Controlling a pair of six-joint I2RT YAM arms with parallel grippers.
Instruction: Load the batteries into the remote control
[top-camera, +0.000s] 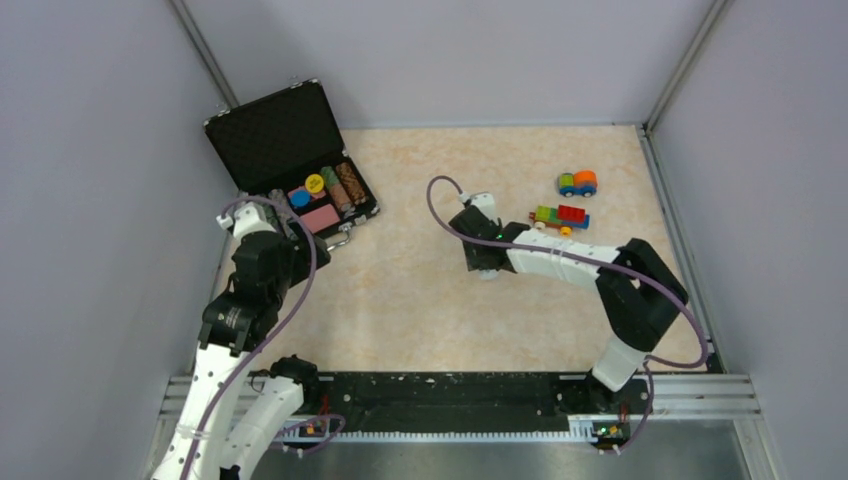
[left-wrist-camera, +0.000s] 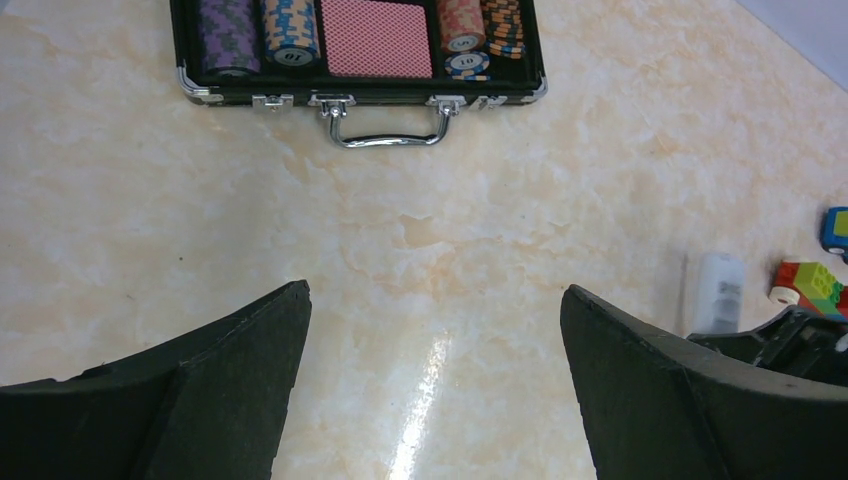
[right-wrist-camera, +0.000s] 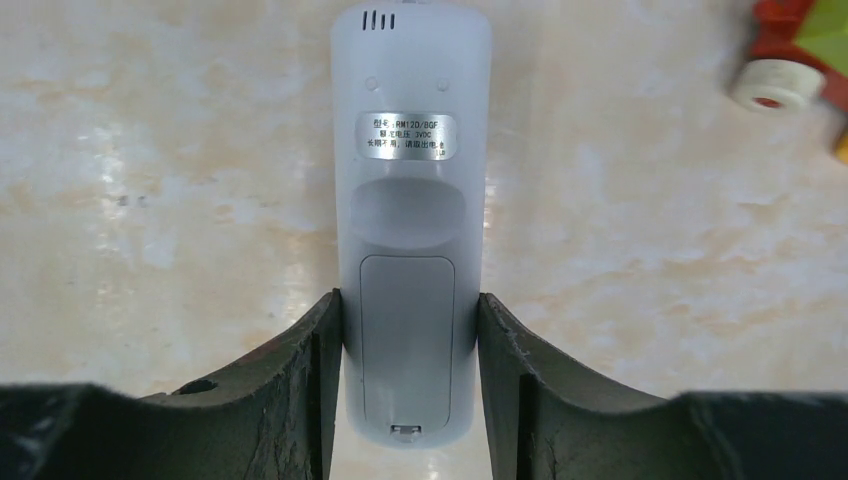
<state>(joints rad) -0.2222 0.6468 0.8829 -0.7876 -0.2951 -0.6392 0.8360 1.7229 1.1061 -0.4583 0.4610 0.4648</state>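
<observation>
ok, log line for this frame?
right gripper: shut on remote, back up | battery cover: on | left gripper: open, empty, near chip case | batteries: not in view

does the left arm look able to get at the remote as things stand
Probably yes, in part: bare table lies between the open left gripper and the remote control. The right gripper is shut on its sides, though, so only its far end looks free to grasp.
</observation>
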